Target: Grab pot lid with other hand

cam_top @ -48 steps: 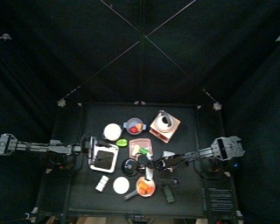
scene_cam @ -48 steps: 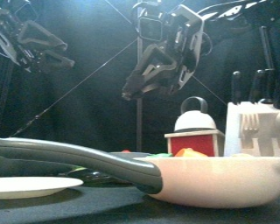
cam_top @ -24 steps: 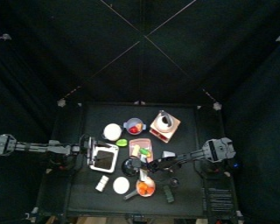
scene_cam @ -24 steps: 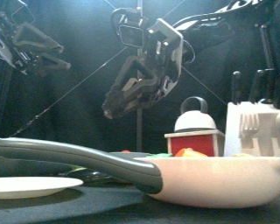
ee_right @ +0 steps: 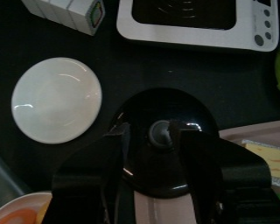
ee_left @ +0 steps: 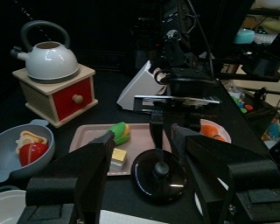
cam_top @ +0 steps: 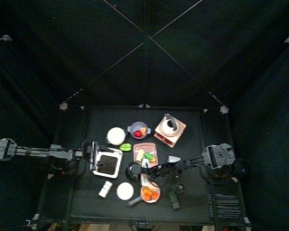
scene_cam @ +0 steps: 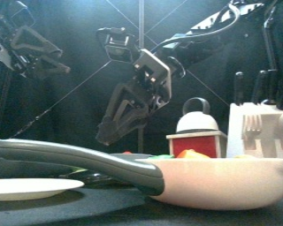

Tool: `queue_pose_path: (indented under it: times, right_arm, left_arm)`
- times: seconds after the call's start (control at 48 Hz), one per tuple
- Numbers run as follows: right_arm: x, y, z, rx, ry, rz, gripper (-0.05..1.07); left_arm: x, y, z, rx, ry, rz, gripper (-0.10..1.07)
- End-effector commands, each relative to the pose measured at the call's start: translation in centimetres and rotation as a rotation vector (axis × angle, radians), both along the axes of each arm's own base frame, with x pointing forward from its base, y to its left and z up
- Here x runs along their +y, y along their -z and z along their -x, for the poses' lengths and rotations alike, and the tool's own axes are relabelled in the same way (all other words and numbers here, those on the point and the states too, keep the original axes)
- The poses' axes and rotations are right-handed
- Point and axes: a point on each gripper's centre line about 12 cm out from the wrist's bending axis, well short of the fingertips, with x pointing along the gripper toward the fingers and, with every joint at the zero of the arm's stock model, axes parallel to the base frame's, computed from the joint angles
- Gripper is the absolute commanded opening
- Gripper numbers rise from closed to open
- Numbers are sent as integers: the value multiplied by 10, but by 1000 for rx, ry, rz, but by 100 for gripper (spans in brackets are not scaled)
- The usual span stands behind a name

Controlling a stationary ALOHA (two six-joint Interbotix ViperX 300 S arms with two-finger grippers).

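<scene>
The pot lid (ee_right: 166,109) is dark glass with a round knob and lies flat on the table, also visible in the left wrist view as the lid (ee_left: 166,175). My right gripper (ee_right: 166,140) hangs straight over it, open, with one jaw on each side of the knob and neither touching it. The same right gripper (ee_left: 168,144) shows from the other arm's camera and low at the middle in the front view (scene_cam: 110,134). My left gripper (ee_left: 154,156) is open with nothing in it, a short way from the lid and facing it. It hangs high at the left (scene_cam: 43,55).
A white kettle (ee_left: 49,61) sits on a red box. Near the lid are a grey bowl (ee_left: 4,150), a pink tray (ee_left: 90,136), a white plate (ee_right: 59,96) and a white induction cooker. A long-handled pan (scene_cam: 215,181) and a knife block (scene_cam: 260,128) stand at the front.
My right gripper has come down and to the left in the front view, and its jaws have spread wider. The left arm has not moved.
</scene>
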Motion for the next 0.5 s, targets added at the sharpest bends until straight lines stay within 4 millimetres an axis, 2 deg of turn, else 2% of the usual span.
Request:
queue_pose_path:
  times: [0.0, 0.479]
  right_arm:
    - [-3, -16, -8, -39, 4, 12, 80]
    - [-10, -2, -9, -6, 26, 16, 80]
  left_arm:
    - [0, -5, -2, -15, 1, 0, 90]
    - [0, -2, -1, -6, -2, 0, 90]
